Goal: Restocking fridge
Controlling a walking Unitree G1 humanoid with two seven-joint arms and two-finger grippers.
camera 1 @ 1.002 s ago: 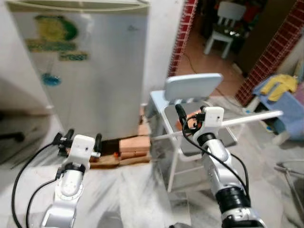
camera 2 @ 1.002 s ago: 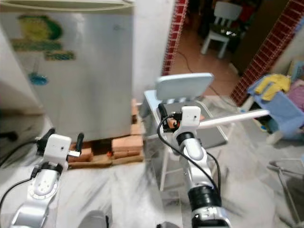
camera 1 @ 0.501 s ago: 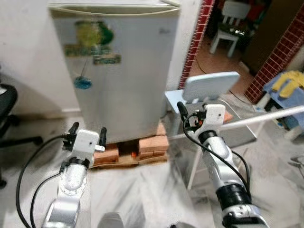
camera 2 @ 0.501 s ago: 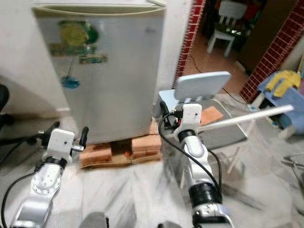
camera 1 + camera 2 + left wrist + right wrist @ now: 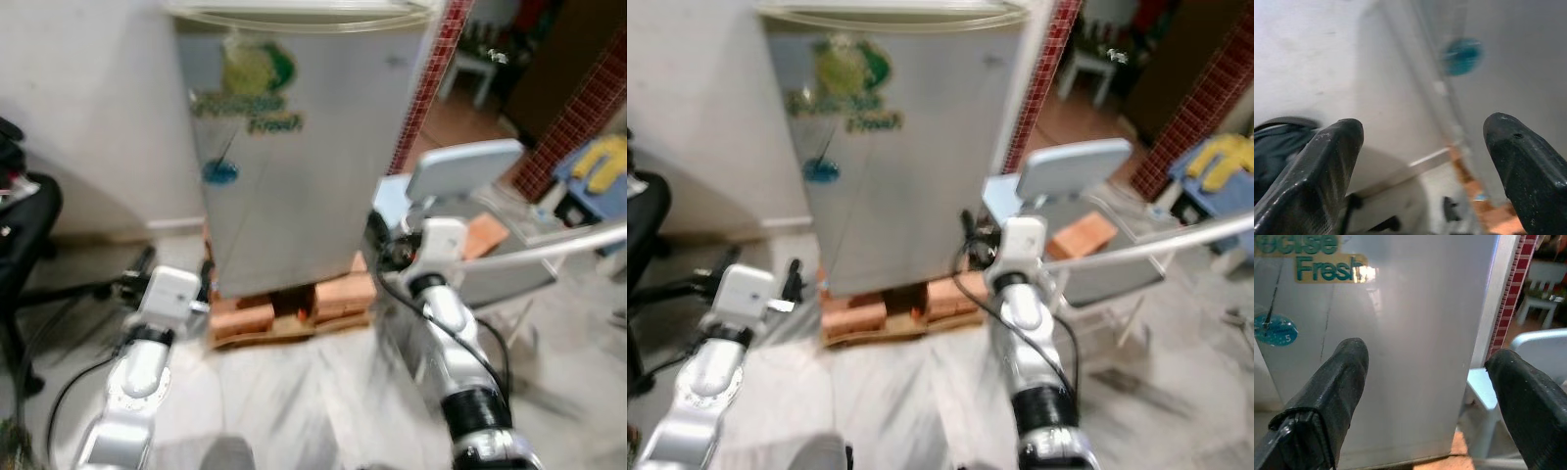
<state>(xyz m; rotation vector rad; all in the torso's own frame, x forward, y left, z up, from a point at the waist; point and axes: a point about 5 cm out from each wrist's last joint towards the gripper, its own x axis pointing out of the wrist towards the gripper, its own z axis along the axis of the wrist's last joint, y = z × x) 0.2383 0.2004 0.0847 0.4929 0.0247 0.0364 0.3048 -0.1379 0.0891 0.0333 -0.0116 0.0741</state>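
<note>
As the camera swung left, brought the closed fridge (image 5: 304,147) more central than before; held left gripper (image 5: 1422,161) and right gripper (image 5: 1422,396) wide, empty.

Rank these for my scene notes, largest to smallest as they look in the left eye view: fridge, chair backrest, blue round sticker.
1. Fridge, by far the largest.
2. Chair backrest.
3. Blue round sticker, smallest.
The view is blurred, but the gaps are plain.

fridge (image 5: 911,147) silver, green-yellow stickers | bricks (image 5: 901,304) orange | chair (image 5: 1073,176) pale blue
</note>
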